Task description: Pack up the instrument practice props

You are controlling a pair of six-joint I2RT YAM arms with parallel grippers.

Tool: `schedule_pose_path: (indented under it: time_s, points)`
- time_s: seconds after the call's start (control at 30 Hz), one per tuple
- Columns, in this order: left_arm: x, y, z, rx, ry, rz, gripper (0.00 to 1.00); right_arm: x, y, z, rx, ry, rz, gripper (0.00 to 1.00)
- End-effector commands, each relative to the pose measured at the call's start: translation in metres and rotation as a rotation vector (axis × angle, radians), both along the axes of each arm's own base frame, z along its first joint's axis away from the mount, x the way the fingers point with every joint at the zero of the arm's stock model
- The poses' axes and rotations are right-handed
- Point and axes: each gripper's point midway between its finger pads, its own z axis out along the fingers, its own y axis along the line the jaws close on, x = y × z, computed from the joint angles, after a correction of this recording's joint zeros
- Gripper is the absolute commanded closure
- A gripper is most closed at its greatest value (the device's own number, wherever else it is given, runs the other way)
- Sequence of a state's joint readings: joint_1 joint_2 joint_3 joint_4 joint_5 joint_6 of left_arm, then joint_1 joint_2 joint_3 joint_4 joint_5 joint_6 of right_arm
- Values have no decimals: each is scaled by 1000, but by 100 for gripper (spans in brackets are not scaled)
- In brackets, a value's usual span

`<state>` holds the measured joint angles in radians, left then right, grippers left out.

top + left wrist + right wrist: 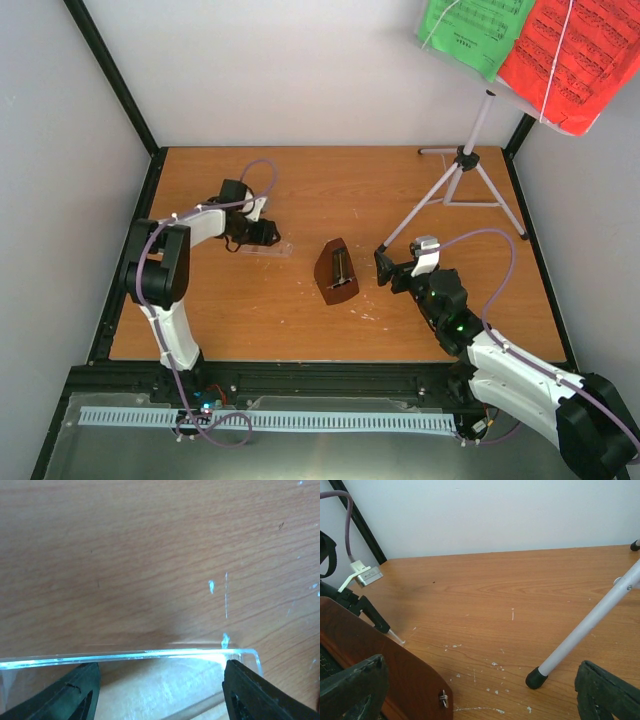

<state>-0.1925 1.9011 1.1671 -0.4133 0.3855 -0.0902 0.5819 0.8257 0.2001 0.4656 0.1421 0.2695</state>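
Observation:
The dark brown metronome (337, 270) stands mid-table without its cover. The clear cover (268, 251) lies flat on the table to its left. My left gripper (262, 234) is down on it, and in the left wrist view both fingers (75, 690) sit part open at the edge of the clear cover (160, 680). My right gripper (383, 268) hovers open just right of the metronome (380, 650), with nothing between its fingers. A leg of the white tripod music stand (585, 625) passes close by on the right. The stand (460, 175) holds a green sheet (475, 30) and a red sheet (575, 55).
The stand's black foot (536, 678) rests on the table just inside my right gripper's right finger. Its other legs spread across the back right of the table (300, 190). White walls and black frame posts (110, 70) enclose the table.

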Motion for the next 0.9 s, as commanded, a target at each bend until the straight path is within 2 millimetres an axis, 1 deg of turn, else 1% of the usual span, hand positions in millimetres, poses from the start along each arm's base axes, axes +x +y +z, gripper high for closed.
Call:
schedule_pose_path:
  time_s: [0.0,0.1,0.17,0.27,0.33,0.43,0.5,0.57,0.67,0.7,0.87]
  points:
    - [-31,14,-18,70,92,50,31,1,-2,7,7,-25,-7,0]
    - [-41,26,-15,114,95,100,31,1,-2,7,7,-26,-7,0]
    - [-47,30,-8,119,91,117,30,1,-3,7,6,-27,-9,0]
    - [-59,10,11,20,57,22,24,2,-2,4,3,-20,-12,0]
    - [-68,-2,22,4,15,-60,23,2,0,4,4,-17,-4,0]
    - [-77,-19,26,22,-22,-143,22,2,1,3,4,-16,6,0]
    - [-82,-27,21,87,-38,-195,22,1,1,4,2,-19,6,0]
    - [-83,-21,13,199,-70,-216,20,1,-1,6,3,-26,2,0]
    - [-81,-3,6,326,-101,-204,20,-1,-1,8,9,-37,5,0]
    - [-80,1,6,351,-113,-206,19,-1,-1,9,11,-39,7,0]
    - [-85,1,9,368,-193,-300,15,-3,-1,12,14,-47,14,0]
